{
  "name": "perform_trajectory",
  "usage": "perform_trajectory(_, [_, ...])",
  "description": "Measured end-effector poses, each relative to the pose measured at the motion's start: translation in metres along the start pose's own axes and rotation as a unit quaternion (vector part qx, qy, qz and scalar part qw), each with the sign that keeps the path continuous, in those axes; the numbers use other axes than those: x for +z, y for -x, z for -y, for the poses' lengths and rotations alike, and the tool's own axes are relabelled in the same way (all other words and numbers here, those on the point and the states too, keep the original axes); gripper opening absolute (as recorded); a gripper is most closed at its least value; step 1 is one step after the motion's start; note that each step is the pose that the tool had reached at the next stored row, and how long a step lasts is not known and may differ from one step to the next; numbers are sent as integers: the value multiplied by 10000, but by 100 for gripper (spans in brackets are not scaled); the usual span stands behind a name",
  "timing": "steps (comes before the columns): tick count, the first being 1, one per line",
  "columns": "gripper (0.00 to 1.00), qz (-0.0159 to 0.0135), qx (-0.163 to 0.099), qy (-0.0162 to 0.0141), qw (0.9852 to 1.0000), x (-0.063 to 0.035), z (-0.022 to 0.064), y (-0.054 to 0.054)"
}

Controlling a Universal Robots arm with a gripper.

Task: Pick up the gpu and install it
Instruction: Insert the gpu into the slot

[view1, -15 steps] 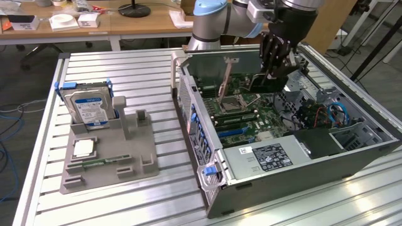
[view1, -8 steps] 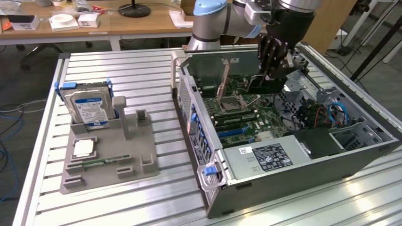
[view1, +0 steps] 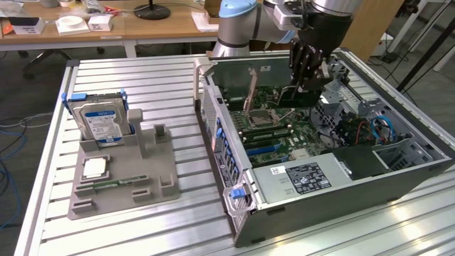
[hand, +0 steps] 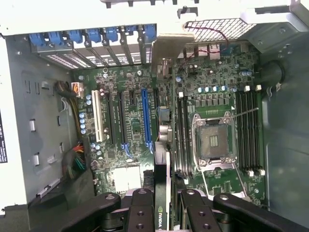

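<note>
Slatted metal table [view1: 178,106] is carrying an open PC case [view1: 398,176]; at its 12 o'clock the gripper [view1: 307,88], part-closed on the gpu [hand: 162,159], is holding it edge-down over the motherboard [hand: 125,130], seemingly to meet the blue slot [hand: 146,118].

The table [view1: 142,74] is ribbed, brushed aluminium with a soft sheen. The computer case [view1: 398,181] is dull grey sheet metal, perforated along one wall. The motherboard [hand: 130,140] is matt dark green laminate with glossy plastic slots. The gpu [hand: 163,159] shows a pale, satin metal bracket. The holder tray [view1: 135,176] looks matt grey plastic. The hard drive [view1: 103,120] carries a glossy paper label.
</note>
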State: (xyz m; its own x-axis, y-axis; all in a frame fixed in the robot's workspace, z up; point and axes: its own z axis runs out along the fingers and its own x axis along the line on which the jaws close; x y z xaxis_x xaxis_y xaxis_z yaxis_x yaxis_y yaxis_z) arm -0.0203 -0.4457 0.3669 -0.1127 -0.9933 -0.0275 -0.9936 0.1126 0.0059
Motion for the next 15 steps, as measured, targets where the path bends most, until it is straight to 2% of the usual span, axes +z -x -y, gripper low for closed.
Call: perform_trajectory(15, [26,4,-1,-34,10000,46,-82,-11])
